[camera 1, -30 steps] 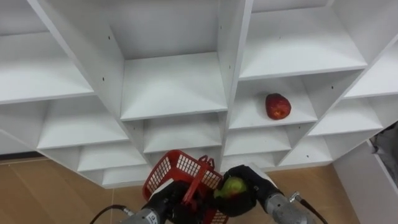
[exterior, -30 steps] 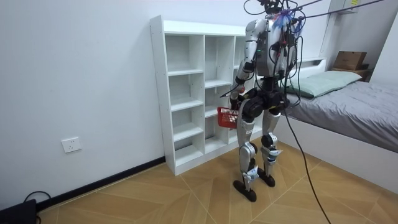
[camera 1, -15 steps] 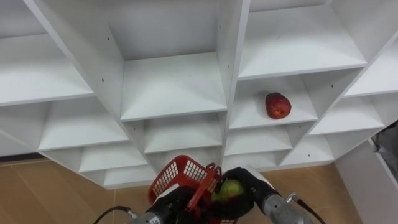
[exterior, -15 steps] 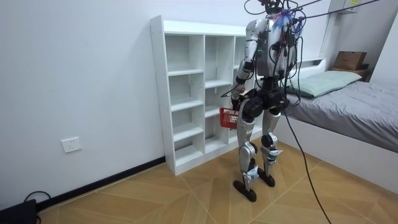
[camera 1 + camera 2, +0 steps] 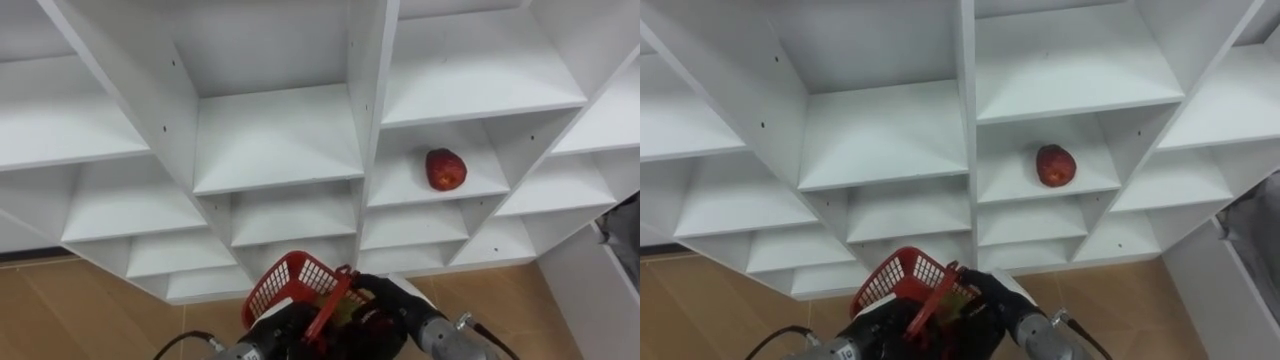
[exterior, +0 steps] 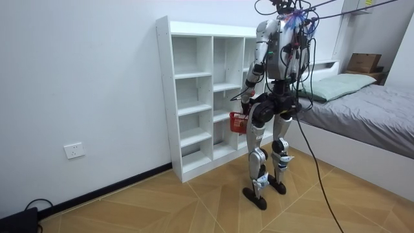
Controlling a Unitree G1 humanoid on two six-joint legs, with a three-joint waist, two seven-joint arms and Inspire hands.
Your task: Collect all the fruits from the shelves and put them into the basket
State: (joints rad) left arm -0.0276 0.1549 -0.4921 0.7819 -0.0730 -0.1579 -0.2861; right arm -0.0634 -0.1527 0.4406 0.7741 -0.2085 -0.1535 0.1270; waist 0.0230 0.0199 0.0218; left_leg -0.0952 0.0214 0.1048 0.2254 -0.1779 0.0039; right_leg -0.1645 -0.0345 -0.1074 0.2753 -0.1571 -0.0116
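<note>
the robot stands close before the white closet (image 5: 280,140), with the bed (image 6: 369,110) behind it at the room view's right. its left hand (image 5: 278,328) is low in the eye views and is closed on the handle of a red basket (image 5: 285,285), which it carries in front of its hips. the right hand (image 5: 385,305) is bent over the open top of the basket, touching its rim on the right side. a bit of a green fruit (image 5: 343,306) shows just under this hand, inside the basket. i cannot tell if the hand grips the fruit or has let it go.

one more fruit waits: a red apple (image 5: 446,170) on a shelf in the column to the right of the middle upright wall. it lies alone near the front edge of its board. from the right hand it is upward, forward and a little to the right, well apart. it is almost round, so i think its axis matters little for the grasp.

the right hand is the nearer one and it is on the same side. i judge it should do the reach, once it is free of the green fruit.
</note>
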